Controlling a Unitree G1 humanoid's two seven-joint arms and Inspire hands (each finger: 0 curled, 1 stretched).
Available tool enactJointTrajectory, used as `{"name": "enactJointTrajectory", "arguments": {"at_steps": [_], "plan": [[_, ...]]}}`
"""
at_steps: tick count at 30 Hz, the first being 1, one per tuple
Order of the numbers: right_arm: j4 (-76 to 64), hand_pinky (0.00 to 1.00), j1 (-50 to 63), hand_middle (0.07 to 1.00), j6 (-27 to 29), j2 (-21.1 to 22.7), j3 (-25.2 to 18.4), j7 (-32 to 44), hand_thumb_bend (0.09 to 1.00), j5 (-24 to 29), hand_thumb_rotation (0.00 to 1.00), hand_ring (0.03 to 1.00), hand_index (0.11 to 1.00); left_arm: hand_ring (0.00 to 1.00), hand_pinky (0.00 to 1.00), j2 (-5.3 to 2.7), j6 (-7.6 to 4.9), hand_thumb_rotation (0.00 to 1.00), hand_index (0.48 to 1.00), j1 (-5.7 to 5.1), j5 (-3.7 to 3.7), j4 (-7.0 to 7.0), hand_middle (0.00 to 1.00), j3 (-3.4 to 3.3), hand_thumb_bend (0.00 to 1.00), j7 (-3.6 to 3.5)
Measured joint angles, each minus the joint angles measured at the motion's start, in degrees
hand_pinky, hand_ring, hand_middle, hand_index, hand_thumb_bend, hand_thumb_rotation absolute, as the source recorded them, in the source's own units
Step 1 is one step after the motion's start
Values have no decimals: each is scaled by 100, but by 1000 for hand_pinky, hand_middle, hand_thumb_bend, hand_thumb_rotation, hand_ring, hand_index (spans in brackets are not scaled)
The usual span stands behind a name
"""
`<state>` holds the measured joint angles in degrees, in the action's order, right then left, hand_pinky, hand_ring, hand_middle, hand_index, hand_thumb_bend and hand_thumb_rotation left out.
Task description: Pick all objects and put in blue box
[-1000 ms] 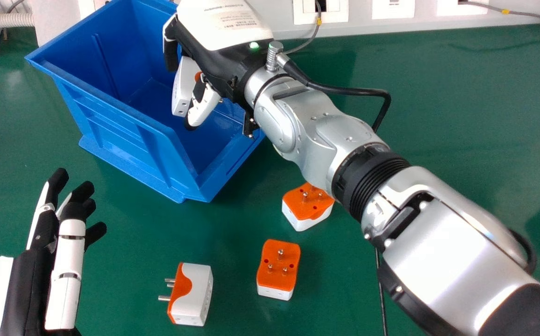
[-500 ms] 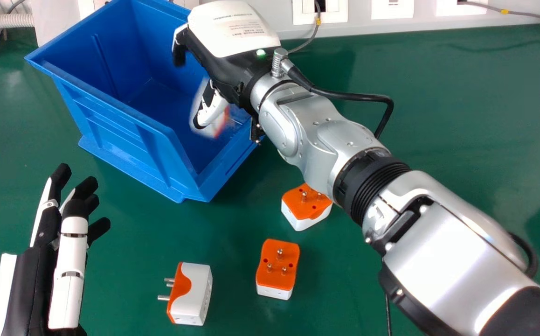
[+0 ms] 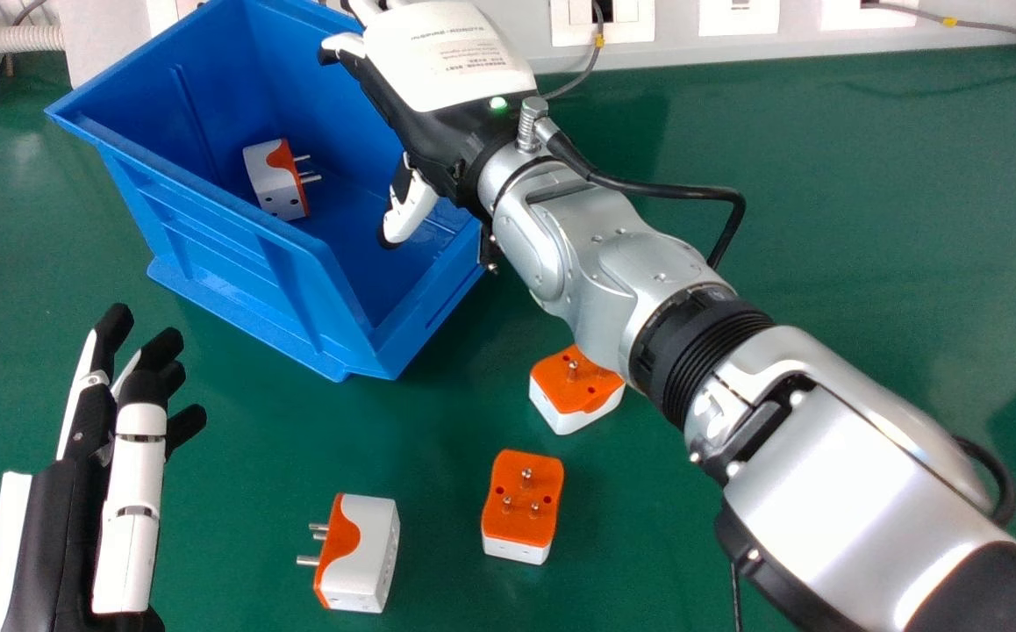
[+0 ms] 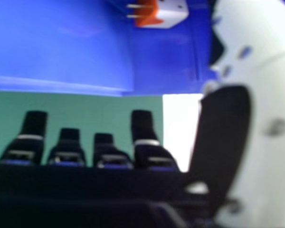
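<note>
My right fingers [image 3: 346,44] are spread wide over the right side of the box [image 3: 227,254], and they hold nothing. Being that open, they should have nothing to snag on. One plug [image 3: 275,180] lies inside the box, its pins [image 3: 309,178] pointing to the box's right side, so I think it is safe there.

Three more plugs sit on the tabletop [image 3: 227,491], on my side of the box. The first [image 3: 574,386] is near its close corner, pins up, partly under my right arm [image 3: 600,254]. The next [image 3: 523,500] is farther from the box, pins up too, so I'd best pinch its sides. The last [image 3: 354,553] lies on its side, pins pointing left. My left hand [image 3: 135,491], fingers loosely open and holding nothing, waits left of them, leaving room to reach the box.
</note>
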<state>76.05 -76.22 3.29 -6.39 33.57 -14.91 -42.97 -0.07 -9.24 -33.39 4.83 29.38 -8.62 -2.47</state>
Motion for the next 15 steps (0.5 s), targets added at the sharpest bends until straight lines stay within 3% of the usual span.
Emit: {"name": "enactJointTrajectory", "arguments": {"at_steps": [10, 15], "plan": [[0, 864, 90, 1000, 134, 113, -26, -102, 732, 28, 101, 969, 918, 919, 852, 12, 127, 897, 957, 273, -47, -162, 912, -5, 290, 39], [-15, 847, 148, 997, 251, 265, -35, -268, 722, 30, 101, 965, 920, 918, 851, 48, 183, 895, 956, 489, -53, -322, 912, -17, 286, 79]]}}
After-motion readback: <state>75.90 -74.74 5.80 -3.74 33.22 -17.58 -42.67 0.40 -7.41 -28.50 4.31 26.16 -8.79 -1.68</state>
